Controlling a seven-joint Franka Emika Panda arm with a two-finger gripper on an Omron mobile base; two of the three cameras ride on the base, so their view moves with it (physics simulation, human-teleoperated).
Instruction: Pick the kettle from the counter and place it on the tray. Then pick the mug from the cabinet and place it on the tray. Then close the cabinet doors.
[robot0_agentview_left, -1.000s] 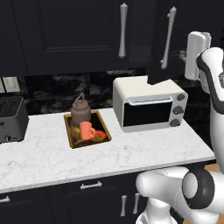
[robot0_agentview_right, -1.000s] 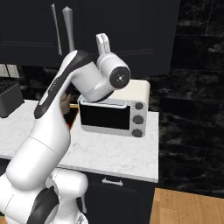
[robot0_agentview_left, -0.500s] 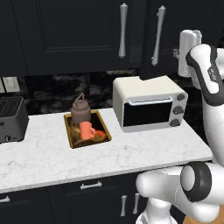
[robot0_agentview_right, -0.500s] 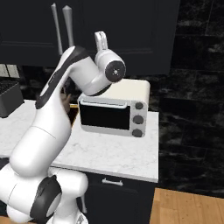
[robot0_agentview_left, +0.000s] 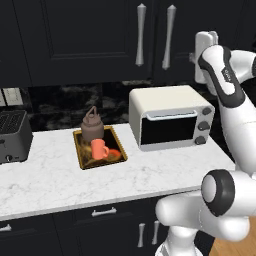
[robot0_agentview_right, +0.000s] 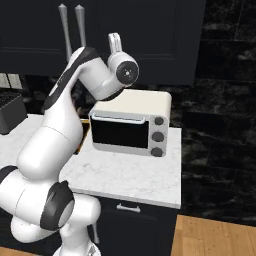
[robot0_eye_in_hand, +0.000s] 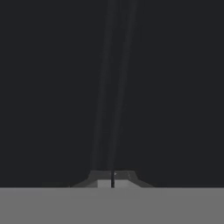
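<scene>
We held our claw (robot0_eye_in_hand: 112, 179) closed and empty, pressed near the right cabinet door (robot0_agentview_left: 200, 35), whose panel lay straight ahead, apparently flush shut.

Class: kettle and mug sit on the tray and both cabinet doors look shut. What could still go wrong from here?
1. The end effector, shut, is right against the cabinet door; further pushing may jam it.
2. Pulling back, the arm could clip the toaster oven below.
3. The mug stands close to the kettle; a knock could topple it.
</scene>
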